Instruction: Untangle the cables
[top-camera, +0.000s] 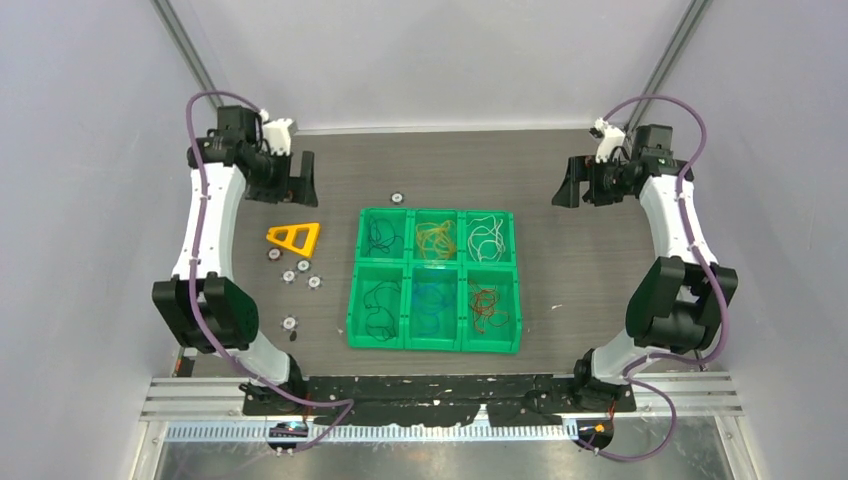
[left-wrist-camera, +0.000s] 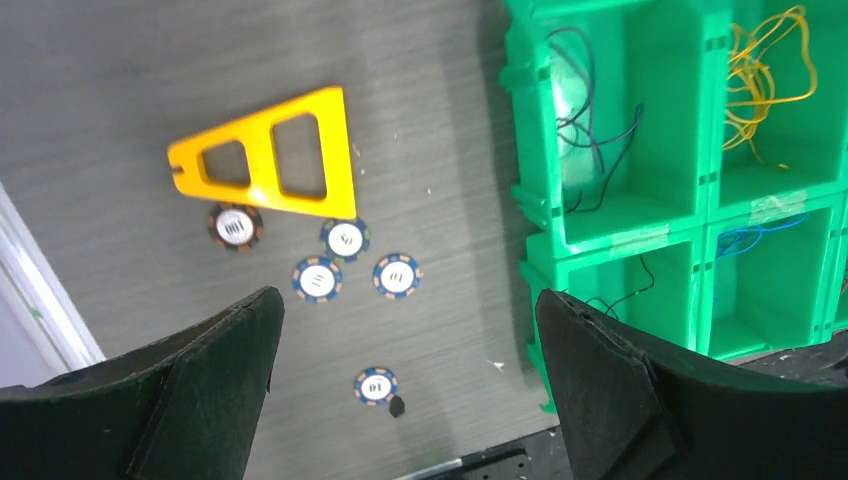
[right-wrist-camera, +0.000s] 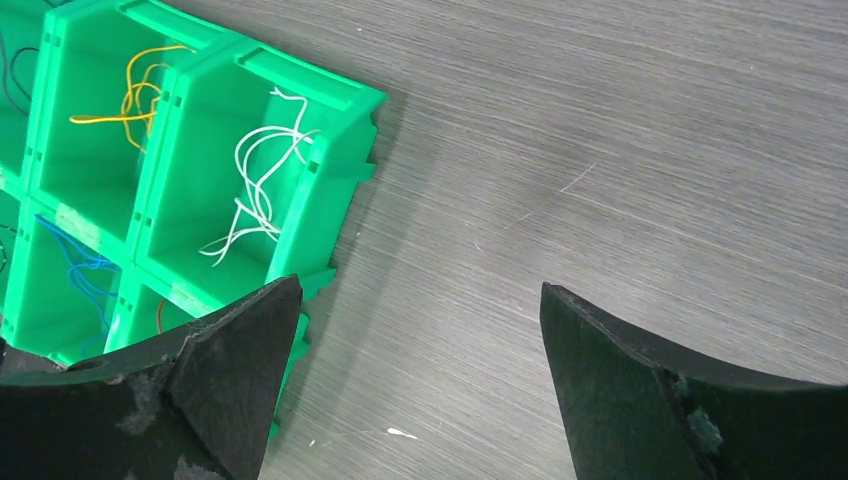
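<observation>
A green six-compartment tray (top-camera: 356, 290) sits mid-table with the cables sorted by colour. The far row holds black (top-camera: 383, 236), yellow (top-camera: 435, 237) and white (top-camera: 487, 238) cables; the near row holds black (top-camera: 381, 305), blue (top-camera: 434, 300) and red (top-camera: 489, 305). My left gripper (top-camera: 300, 185) hangs open at the far left, well off the tray. In the left wrist view the left gripper (left-wrist-camera: 408, 300) is empty over bare table. My right gripper (top-camera: 572, 187) hangs open at the far right. In the right wrist view the right gripper (right-wrist-camera: 421, 288) holds nothing, with the white cable (right-wrist-camera: 255, 185) up left.
An orange triangular frame (top-camera: 295, 238) lies left of the tray, with several poker chips (top-camera: 300, 272) scattered near it. A single chip (top-camera: 397, 198) lies beyond the tray's far edge. A small black fleck (left-wrist-camera: 396, 407) rests beside the nearest chip. Grey walls enclose the table.
</observation>
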